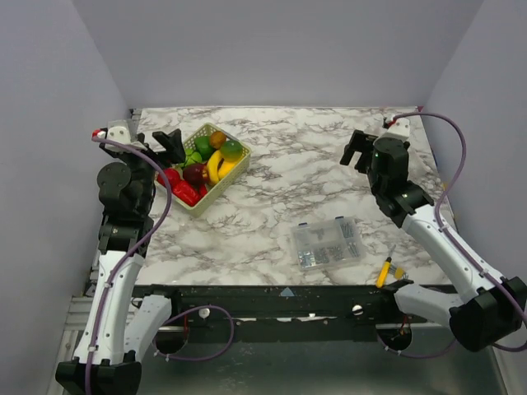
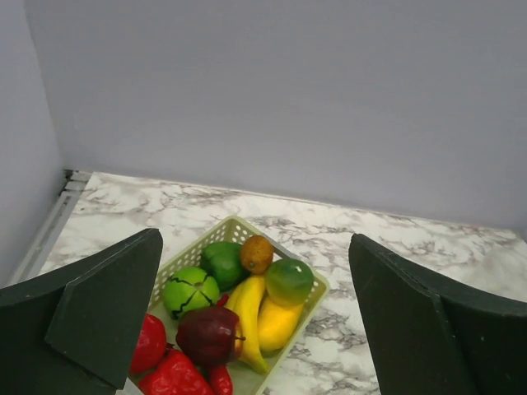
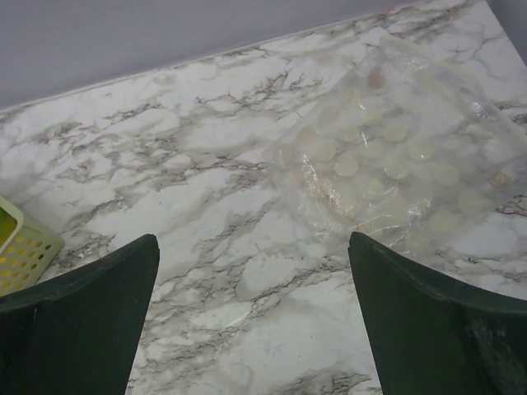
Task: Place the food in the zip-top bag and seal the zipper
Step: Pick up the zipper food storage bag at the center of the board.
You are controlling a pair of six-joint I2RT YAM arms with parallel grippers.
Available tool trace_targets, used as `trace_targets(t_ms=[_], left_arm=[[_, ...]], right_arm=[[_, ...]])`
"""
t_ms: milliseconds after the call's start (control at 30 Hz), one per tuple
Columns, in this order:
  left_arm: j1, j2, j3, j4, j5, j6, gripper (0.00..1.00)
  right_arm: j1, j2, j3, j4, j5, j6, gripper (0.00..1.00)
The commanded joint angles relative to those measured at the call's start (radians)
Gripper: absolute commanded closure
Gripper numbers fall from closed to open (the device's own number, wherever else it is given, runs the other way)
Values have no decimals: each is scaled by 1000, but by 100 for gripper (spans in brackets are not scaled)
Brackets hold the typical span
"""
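My left gripper (image 1: 170,145) hangs wide open and empty at the left side of the pale lattice basket (image 1: 227,183). The food (image 2: 239,309) lies just ahead of and below its fingers, and the basket's long axis runs from near left to far right. All the toy fruit and vegetables sit heaped inside it. The zip-top bag (image 3: 403,156) lies flat on the marble, ahead and to the right of my right gripper (image 3: 254,239), which is likewise fully open and holding nothing. The left arm is nearer the food, the right nearer the bag. The bag shows many small pale discs; I cannot pick out its zipper from here.
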Motion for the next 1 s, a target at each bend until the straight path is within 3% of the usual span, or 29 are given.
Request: trace_targets(t_ms=[0,200,367,600,967], left_arm=[[0,26,31,-61,180,-39,1],[-63,63,55,-106,262,-10,1],[-166,85,53,-143,255,24,2],[-255,104,56,-158,360,6,1],[-289,114,44,-147,404,-32,1]], right_arm=[[-4,95,58,-41,74,49,0],[-35,209,111,-42,88,127,0],[-165,269,110,-33,-11,252,0],[-459,292,3,39,-260,439,0],[-802,414,-147,262,-669,541,0]])
